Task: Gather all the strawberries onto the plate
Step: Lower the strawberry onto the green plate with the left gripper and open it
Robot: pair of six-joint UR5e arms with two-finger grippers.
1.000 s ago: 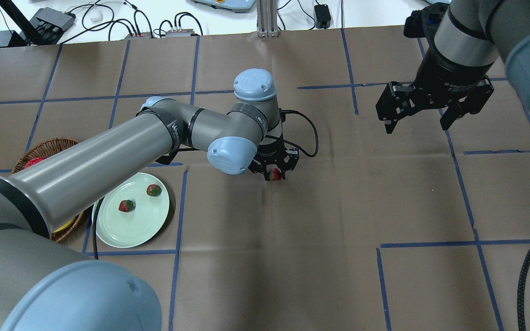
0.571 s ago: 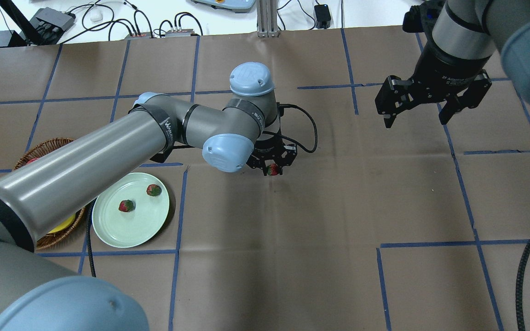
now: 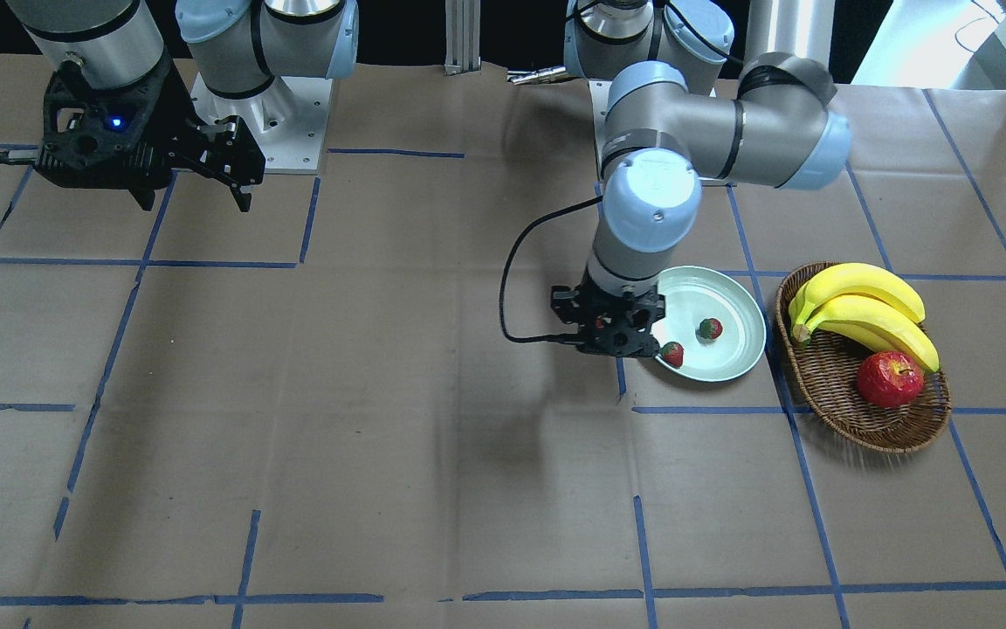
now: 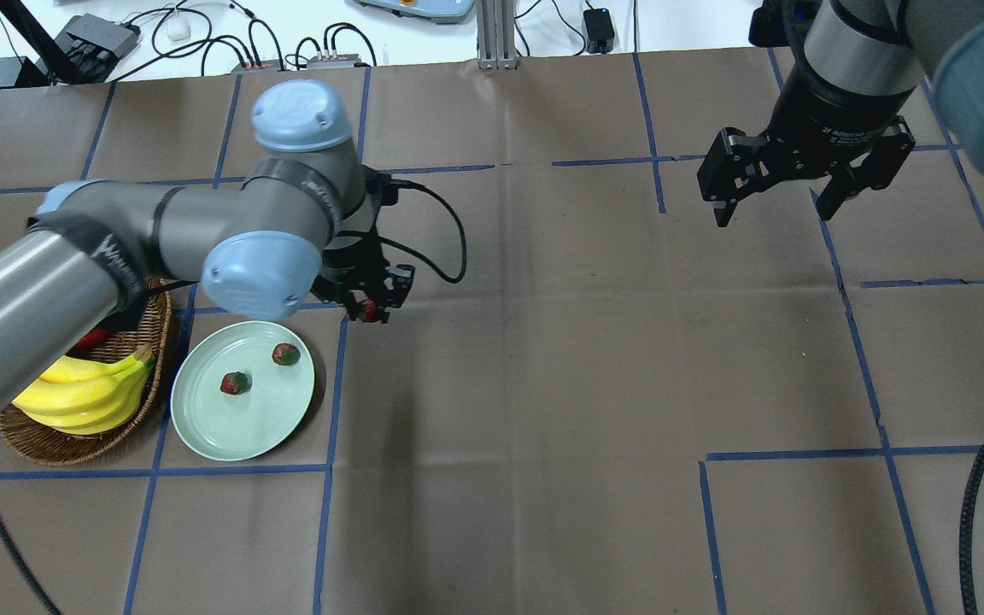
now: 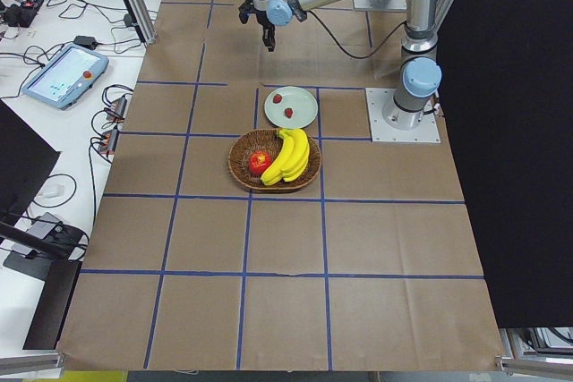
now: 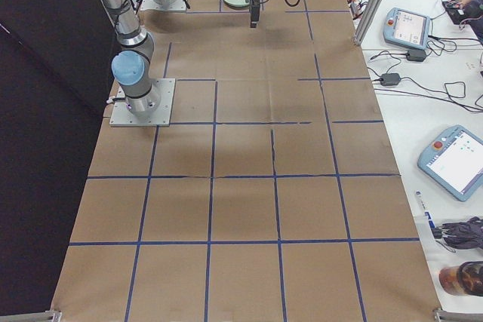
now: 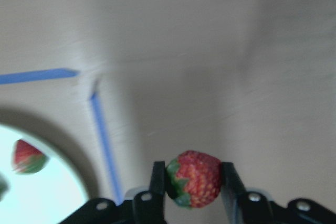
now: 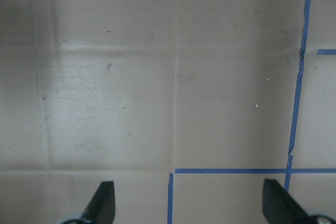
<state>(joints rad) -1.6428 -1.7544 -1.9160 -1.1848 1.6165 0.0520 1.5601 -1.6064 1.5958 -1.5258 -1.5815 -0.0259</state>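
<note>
My left gripper point(image 4: 368, 309) is shut on a strawberry point(image 7: 194, 178) and holds it above the table, just beyond the far right rim of the pale green plate point(image 4: 202, 427). Two strawberries lie on the plate, one point(image 4: 234, 383) near its middle and one point(image 4: 285, 353) toward its far side. In the front-facing view the left gripper point(image 3: 615, 336) hangs at the plate's point(image 3: 734, 362) edge and the same two strawberries point(image 3: 710, 328) point(image 3: 671, 354) show. My right gripper point(image 4: 778, 196) is open and empty, high over the far right of the table.
An oval wicker basket point(image 4: 48, 444) with bananas point(image 4: 82, 389) and a red apple point(image 3: 889, 379) stands just left of the plate. A black cable point(image 4: 432, 222) trails from my left wrist. Cables and devices lie beyond the table's far edge.
My left arm has swung left with the strawberry, from the table's middle to the plate's far right rim. My right gripper has shifted slightly farther away.
</note>
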